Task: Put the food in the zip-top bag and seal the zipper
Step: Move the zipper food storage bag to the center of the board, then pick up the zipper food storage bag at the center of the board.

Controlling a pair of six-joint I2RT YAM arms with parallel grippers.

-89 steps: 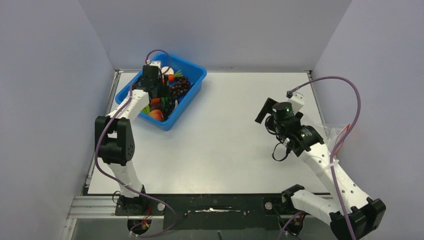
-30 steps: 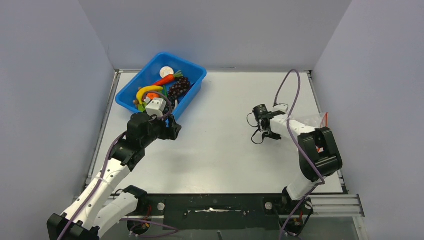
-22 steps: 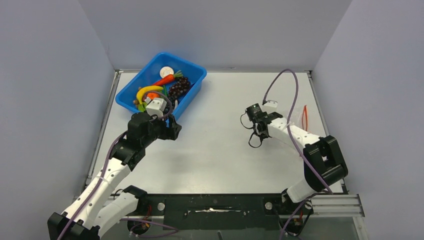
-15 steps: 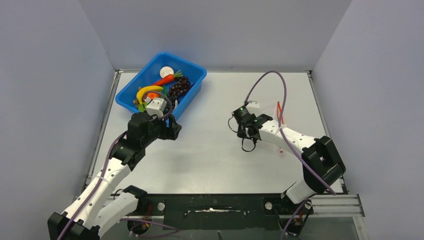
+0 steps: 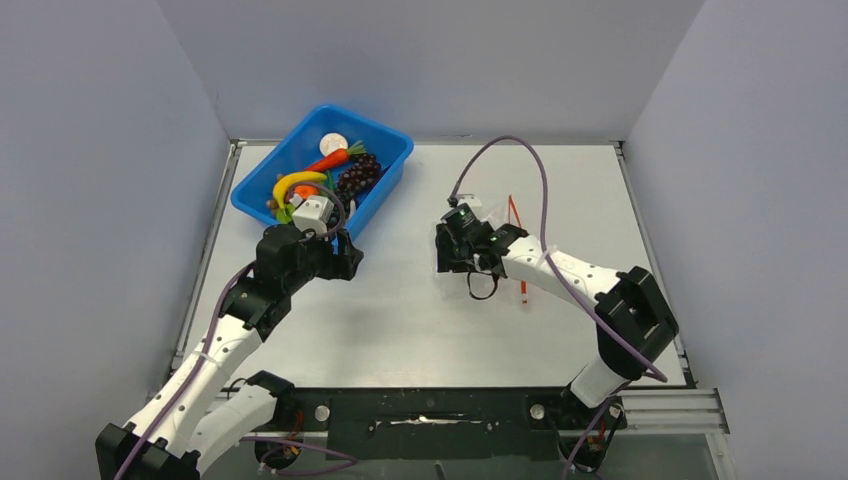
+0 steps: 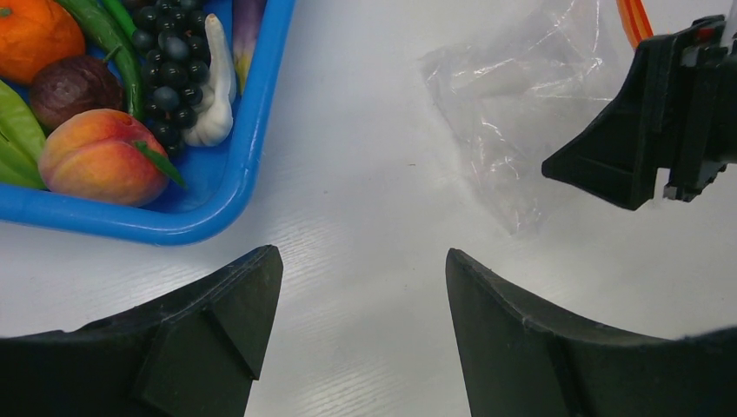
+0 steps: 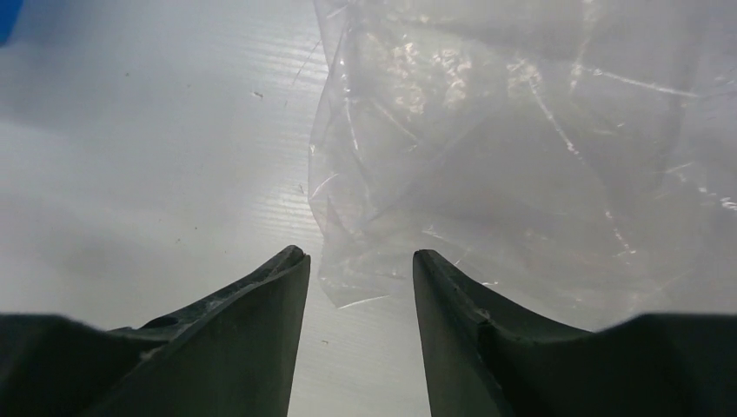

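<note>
White table (image 5: pixel 420 330) under grey walls, and the latest change is all on the right side. Within the last second the right gripper (image 7: pixel 358 259) has swept from the table's right edge toward the middle. The zip-top bag (image 7: pixel 521 148) has come with it, so its zipper (image 5: pixel 514 212) now lies mid-table. That gripper's jaws stand partly apart with the bag's corner at the gap, and no clamp on the film shows. The left gripper (image 6: pixel 362 256) now holds still just beside the blue bin (image 6: pixel 261 104), partly open and empty. All the food (image 5: pixel 345 175) sits in the bin, so loading has probably not begun, though the bag is now nearer the bin.
</note>
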